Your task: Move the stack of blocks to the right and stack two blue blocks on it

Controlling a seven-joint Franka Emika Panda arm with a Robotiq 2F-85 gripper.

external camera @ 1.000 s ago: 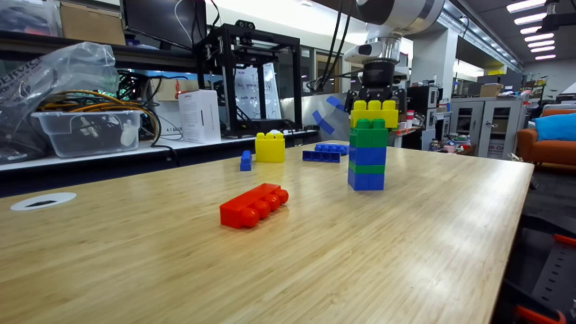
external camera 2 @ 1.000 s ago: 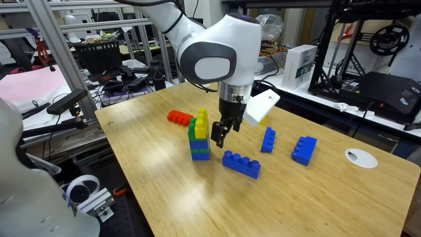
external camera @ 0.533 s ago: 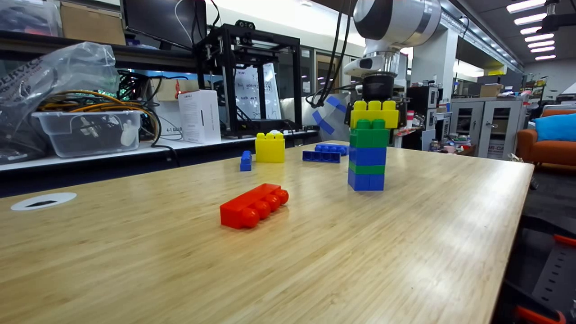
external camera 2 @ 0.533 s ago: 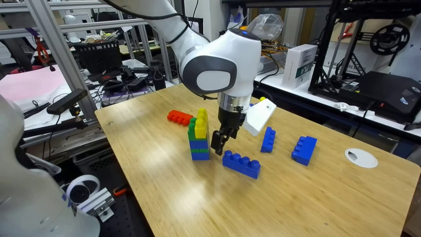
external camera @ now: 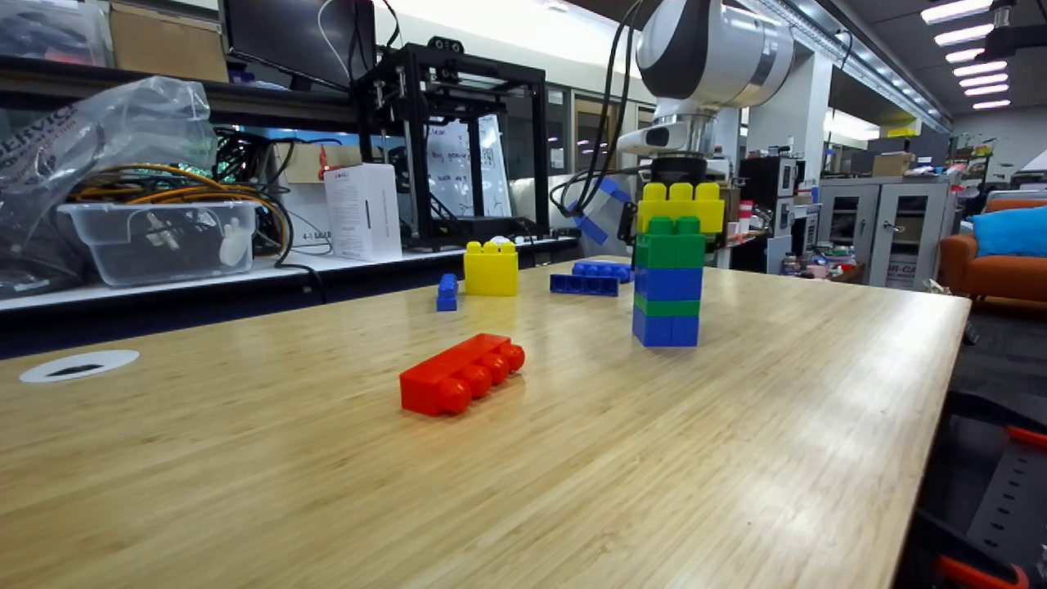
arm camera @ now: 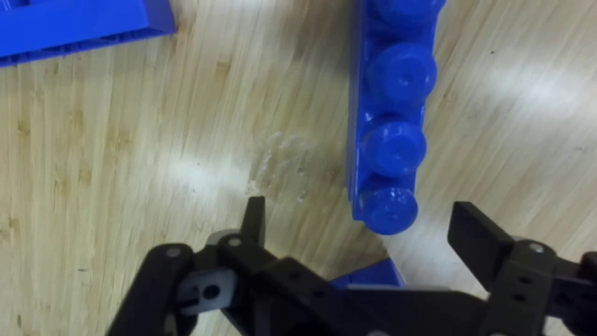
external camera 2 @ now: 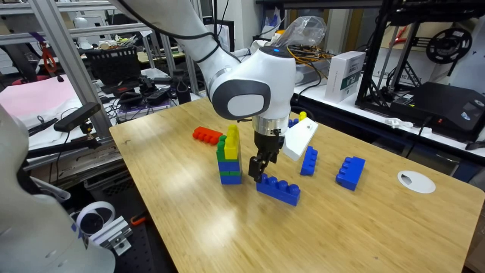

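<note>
The stack of blocks [external camera: 669, 283] stands upright in both exterior views [external camera 2: 229, 166]: blue and green below, yellow on top. Its low blue end shows at the bottom of the wrist view [arm camera: 373, 275]. A long blue block [external camera 2: 278, 191] lies studs up beside the stack; in the wrist view [arm camera: 394, 112] its near end points between my fingers. Two more blue blocks lie farther off [external camera 2: 309, 160] [external camera 2: 350, 173]. My gripper [arm camera: 358, 210] is open and empty. In an exterior view the gripper [external camera 2: 264, 167] is just above the near block's stack-side end; I cannot tell if they touch.
A red brick [external camera: 462, 372] lies on the table beyond the stack. A lone yellow brick [external camera: 491, 270] and another blue brick [external camera: 447, 292] are at the table's far side. A black-framed machine [external camera: 458, 139] and a white box [external camera 2: 344, 77] stand on the neighbouring bench.
My gripper has come down and moved slightly away from the stack, over the end of the near blue block. The stack and the loose bricks have not moved.
</note>
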